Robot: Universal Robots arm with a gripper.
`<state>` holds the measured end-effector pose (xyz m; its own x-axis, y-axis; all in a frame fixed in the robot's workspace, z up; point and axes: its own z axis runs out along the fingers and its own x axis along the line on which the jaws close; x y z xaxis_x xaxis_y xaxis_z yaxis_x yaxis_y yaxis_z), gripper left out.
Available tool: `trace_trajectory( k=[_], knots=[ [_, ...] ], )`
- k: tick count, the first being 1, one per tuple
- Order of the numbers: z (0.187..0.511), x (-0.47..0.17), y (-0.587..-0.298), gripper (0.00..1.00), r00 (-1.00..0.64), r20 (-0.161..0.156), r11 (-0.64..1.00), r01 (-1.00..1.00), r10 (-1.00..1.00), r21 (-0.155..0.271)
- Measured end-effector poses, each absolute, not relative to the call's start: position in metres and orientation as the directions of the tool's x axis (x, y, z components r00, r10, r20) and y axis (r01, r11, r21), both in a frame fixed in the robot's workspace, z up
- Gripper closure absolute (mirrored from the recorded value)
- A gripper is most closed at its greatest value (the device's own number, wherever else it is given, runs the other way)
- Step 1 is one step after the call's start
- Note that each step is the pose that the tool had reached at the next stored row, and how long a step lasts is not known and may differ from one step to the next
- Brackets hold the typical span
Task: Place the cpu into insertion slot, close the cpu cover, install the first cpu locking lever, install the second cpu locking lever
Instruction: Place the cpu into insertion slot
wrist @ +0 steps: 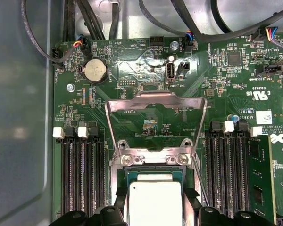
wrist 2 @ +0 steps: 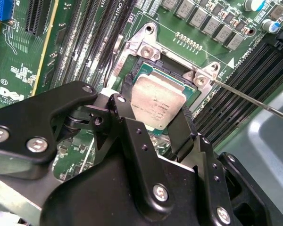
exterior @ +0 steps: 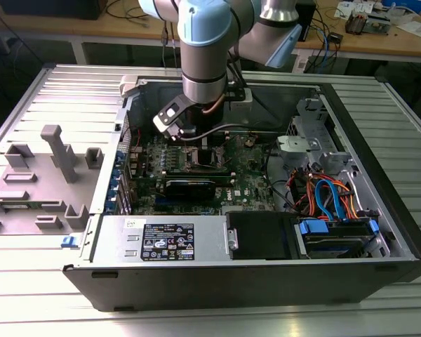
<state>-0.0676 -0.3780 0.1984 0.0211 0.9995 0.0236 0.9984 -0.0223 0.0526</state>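
In both wrist views my gripper (wrist 2: pixel 154 102) (wrist: pixel 155 200) is shut on the cpu (wrist 2: pixel 161 96) (wrist: pixel 155 209), a small square chip with a dull silver top. One black finger presses on each side of it. The cpu sits level in or just over the insertion slot (wrist 2: pixel 144 47) (wrist: pixel 153 160); I cannot tell whether it is seated. The cpu cover (wrist: pixel 155 100), a thin metal frame with a square window, stands open beyond the slot. A thin wire locking lever (wrist 2: pixel 254 101) sticks out unlatched beside the slot. In the exterior view the gripper (exterior: pixel 198 144) hangs low over the green motherboard (exterior: pixel 252 175).
Long black memory slots (wrist: pixel 80 174) (wrist: pixel 226 169) flank the slot on both sides. A black graphics card (exterior: pixel 189 188), the power supply (exterior: pixel 161 242) and a drive bay with blue and orange cables (exterior: pixel 330 203) fill the open case. A grey fixture (exterior: pixel 56 154) stands at the exterior view's left.
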Motion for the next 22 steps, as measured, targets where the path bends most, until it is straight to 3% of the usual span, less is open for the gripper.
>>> trace_trajectory(
  k=[14, 16, 17, 22],
  knots=[
    [0.1942, -0.0671, -0.3781, 0.45, 0.024, 0.024, -0.025, 0.998, 0.999, 0.053],
    [0.1938, -0.0670, -0.3779, 0.45, 0.024, 0.024, -0.025, 0.998, 0.999, 0.053],
    [0.1938, -0.0670, -0.3779, 0.39, 0.024, 0.024, -0.025, 0.998, 0.999, 0.053],
    [0.1942, -0.0670, -0.3779, 0.39, 0.024, 0.024, -0.025, 0.998, 0.999, 0.053]
  ],
)
